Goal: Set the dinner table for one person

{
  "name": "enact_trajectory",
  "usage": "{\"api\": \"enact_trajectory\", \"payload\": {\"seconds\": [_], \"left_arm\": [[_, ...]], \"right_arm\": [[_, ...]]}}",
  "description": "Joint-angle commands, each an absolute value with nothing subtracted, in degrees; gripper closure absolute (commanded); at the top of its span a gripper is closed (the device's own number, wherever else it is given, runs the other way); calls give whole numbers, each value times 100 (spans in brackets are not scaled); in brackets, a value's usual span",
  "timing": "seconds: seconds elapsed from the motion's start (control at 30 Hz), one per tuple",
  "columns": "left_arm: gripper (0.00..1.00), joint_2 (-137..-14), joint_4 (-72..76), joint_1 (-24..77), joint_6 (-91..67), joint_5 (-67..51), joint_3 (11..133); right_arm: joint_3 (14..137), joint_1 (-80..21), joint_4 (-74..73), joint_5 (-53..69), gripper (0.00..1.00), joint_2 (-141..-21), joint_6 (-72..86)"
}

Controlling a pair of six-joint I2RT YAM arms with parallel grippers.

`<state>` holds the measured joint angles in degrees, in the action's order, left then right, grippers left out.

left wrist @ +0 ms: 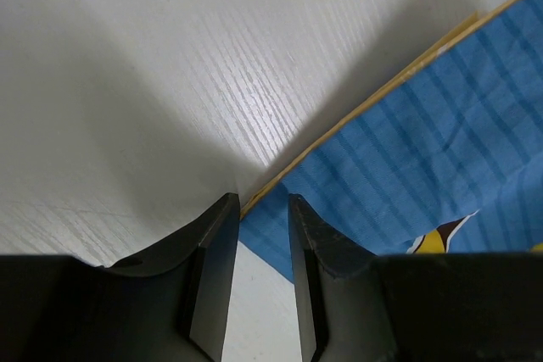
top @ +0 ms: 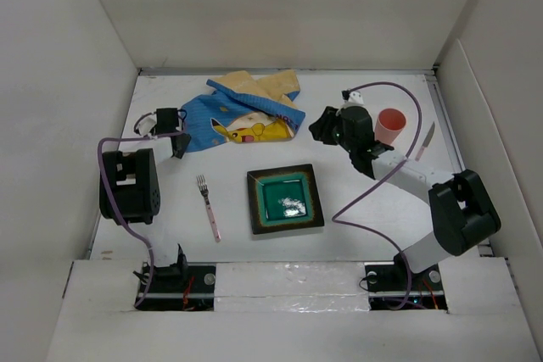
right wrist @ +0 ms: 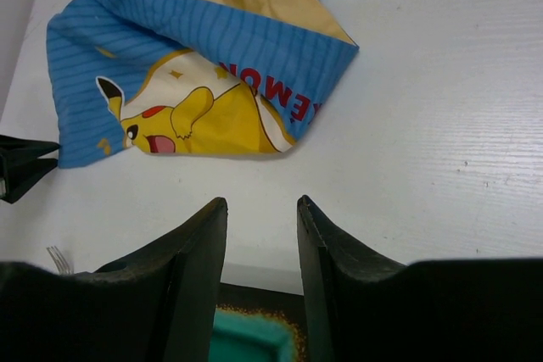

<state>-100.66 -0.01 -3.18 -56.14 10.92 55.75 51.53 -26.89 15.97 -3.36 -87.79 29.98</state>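
Dinner table (top: 170, 226), white and matte, seen from above with a green square plate (top: 285, 199) near its middle.

The dinner table spreads out on every side of the plate as far as plain white walls. A rumpled blue cartoon cloth (top: 250, 112) lies beyond the plate, toward the far wall. The left gripper (left wrist: 259, 209) sits beyond and left of the plate, at the left corner of the cloth. Its fingers stand a narrow gap apart with that corner showing in the gap, and whether they touch it cannot be told. The right gripper (right wrist: 261, 205) hovers just beyond the plate's far right corner, fingers parted with nothing between them. A pink cup (top: 391, 127) stands upright beyond and right of the plate. A fork (top: 208, 207) lies just left of the plate. A knife (top: 425, 142) lies farther right of the plate than the cup.
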Motion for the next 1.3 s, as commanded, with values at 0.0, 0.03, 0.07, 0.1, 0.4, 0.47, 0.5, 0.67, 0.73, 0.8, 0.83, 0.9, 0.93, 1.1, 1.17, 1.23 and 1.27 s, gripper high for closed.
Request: {"api": "enact_trajectory", "payload": {"seconds": [0.0, 0.03, 0.07, 0.1, 0.4, 0.47, 0.5, 0.67, 0.73, 0.8, 0.83, 0.9, 0.93, 1.1, 1.17, 1.23, 1.27], "left_arm": [[72, -10160, -545, -281, -5414, 1028, 5573], [72, -10125, -528, -281, -5405, 1028, 5529], [72, -10073, -475, -281, -5362, 1020, 5485], [71, -10055, -466, -281, -5344, 1028, 5389], [71, -10801, -1414, -71, -4361, 1133, 6484], [71, -10933, -1712, 35, -4272, 1397, 6635], [71, -10925, -1740, 87, -4245, 1450, 6644], [71, -10846, -1775, 88, -4210, 1336, 6548], [70, -10820, -1845, 88, -4201, 1292, 6486], [69, -10758, -1925, 88, -4175, 1353, 6434], [68, -10714, -1925, 88, -4175, 1371, 6399], [66, -10609, -1890, 88, -4175, 1371, 6302], [65, -10591, -1890, 88, -4157, 1354, 6284], [65, -10556, -1924, 88, -4061, 1520, 6161], [65, -10512, -1907, 88, -4026, 1582, 6109], [66, -10494, -1872, 88, -3956, 1530, 6003], [67, -10529, -1846, 88, -3929, 1503, 5986]], "right_arm": [[5045, -2602, 2056, -255, 56, -8719, 2900], [5019, -2602, 2100, -229, 56, -8727, 2909], [5027, -2602, 2118, -202, 55, -8754, 2909], [5036, -2602, 2127, -167, 55, -8745, 2918], [4878, -2549, 2118, -132, 55, -8482, 2883], [4860, -2549, 2153, -132, 55, -8429, 2918], [4852, -2549, 2136, -132, 55, -8411, 2909], [4816, -2496, 2136, -123, 55, -8350, 2900], [4790, -2496, 2118, -105, 55, -8341, 2900], [4773, -2444, 2153, -71, 55, -8350, 2918], [4781, -2443, 2162, -44, 55, -8358, 2927], [4773, -2443, 2145, -44, 55, -8323, 2909], [4764, -2443, 2136, -44, 55, -8297, 2900], [4729, -2391, 2127, -44, 55, -8262, 2892], [4720, -2391, 2127, -44, 55, -8253, 2892], [4711, -2391, 2145, 121, 55, -8244, 2892], [4720, -2391, 2127, 132, 55, -8235, 2883]]}}
